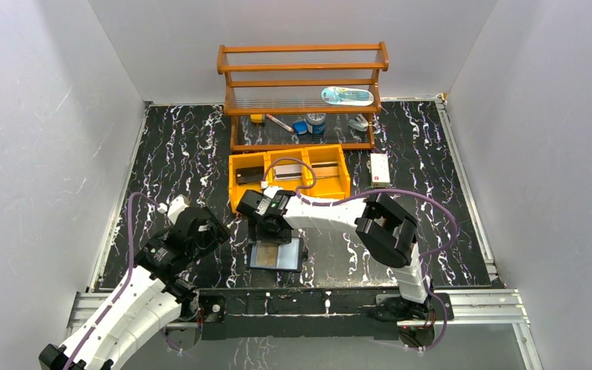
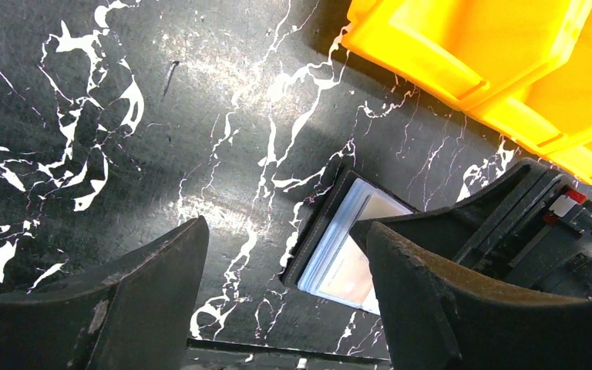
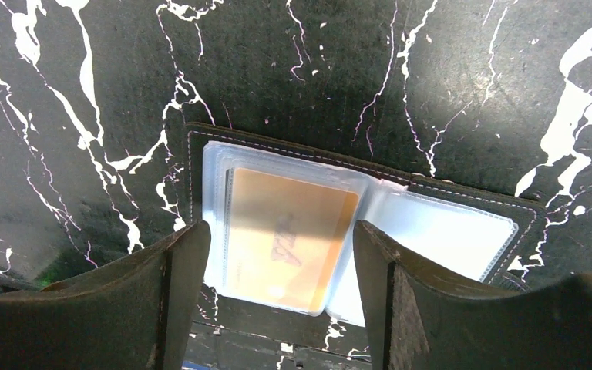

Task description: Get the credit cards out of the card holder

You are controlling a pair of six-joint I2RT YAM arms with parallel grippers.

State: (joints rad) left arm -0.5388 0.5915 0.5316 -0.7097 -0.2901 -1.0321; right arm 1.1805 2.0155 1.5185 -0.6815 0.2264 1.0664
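The left jaws stand apart and empty, with the card holder lying open on the desk ahead, toward their right. The right jaws, also apart, hang over the tan credit card, which sits sleeved inside. Seemingly no card is out yet.

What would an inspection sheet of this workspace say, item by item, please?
Surface: black marbled table, white veins.
Job's things: card holder lying open; tan card in its clear sleeve.
Clutter: yellow bin tray, wooden shelf with small items, white box.
Pincers: right pincer open above the card; left pincer open over the table, left of the holder.
Cables: purple cable loops over the bin tray.
Surroundings: pale walls on three sides.
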